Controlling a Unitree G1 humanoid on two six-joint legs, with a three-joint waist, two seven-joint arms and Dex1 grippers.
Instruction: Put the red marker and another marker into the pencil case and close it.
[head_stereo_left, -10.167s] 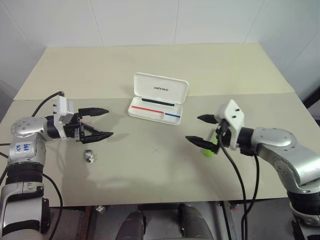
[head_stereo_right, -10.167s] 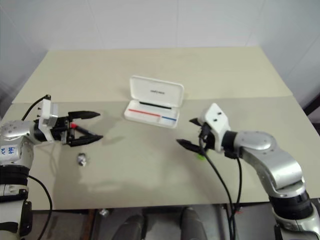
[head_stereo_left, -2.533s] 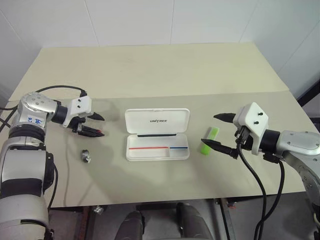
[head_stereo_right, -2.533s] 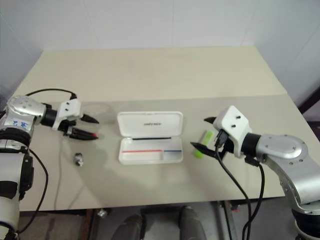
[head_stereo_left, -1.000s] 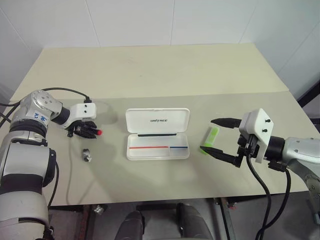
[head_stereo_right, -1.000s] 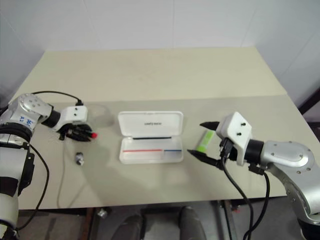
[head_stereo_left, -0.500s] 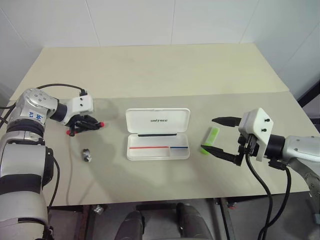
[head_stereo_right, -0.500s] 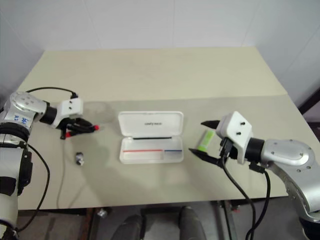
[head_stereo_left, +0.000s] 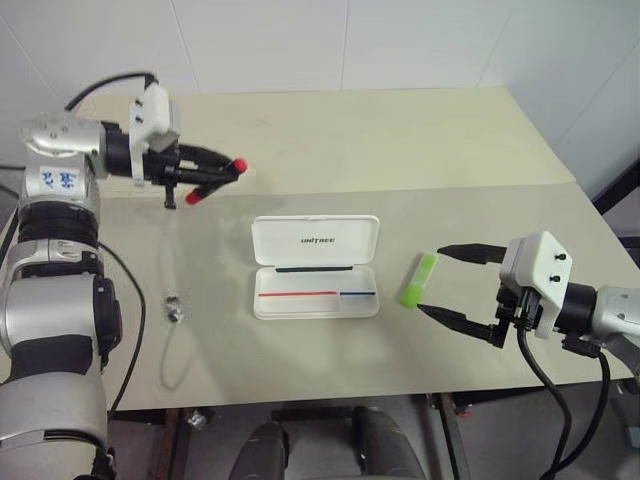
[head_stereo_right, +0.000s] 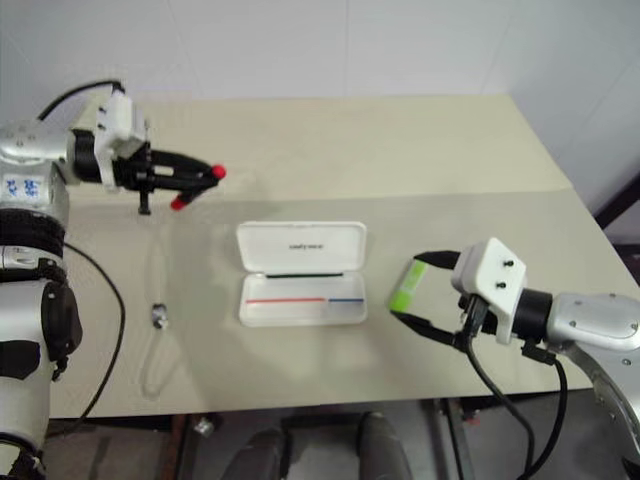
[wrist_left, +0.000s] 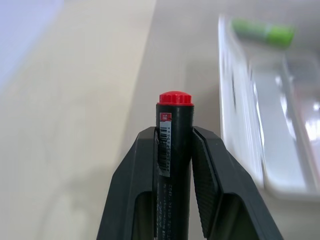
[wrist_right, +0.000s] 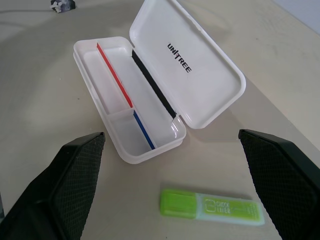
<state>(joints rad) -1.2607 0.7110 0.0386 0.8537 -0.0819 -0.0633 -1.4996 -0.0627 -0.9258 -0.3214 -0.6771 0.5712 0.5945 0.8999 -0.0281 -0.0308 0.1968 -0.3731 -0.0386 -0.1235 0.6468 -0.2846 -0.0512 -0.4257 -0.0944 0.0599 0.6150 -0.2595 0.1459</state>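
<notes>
The left gripper (head_stereo_left: 205, 178) is clenched on the red marker (head_stereo_left: 215, 180), its two black fingers (wrist_left: 207, 175) pinching the dark barrel from either side so that the red end pokes out past the fingertips; that leaves the free end clear to be lowered into a compartment. It is held in the air over the far left part of the counter (head_stereo_left: 400, 130), well apart from the pencil case (head_stereo_left: 316, 267), which lies open near the middle of the counter, closer to the near edge than to the far one, with its lid folded back toward the far edge. The open lid is what makes loading possible: both the long compartment behind the red stripe and the short one behind the blue stripe look bare, so judging from this, neither marker is in yet and closing comes last. The light-green marker (head_stereo_left: 418, 279) lies flat on the counter just beside the case's right end, on the side nearest the right gripper (head_stereo_left: 457, 282), presumably so that arm can take it without reaching across. The right gripper is released, jaws spread wide, and in the right wrist view the green marker (wrist_right: 212, 207) sits between the two fingers without touching either. A small silvery lump (head_stereo_left: 175, 306) rests near the counter's left edge.
</notes>
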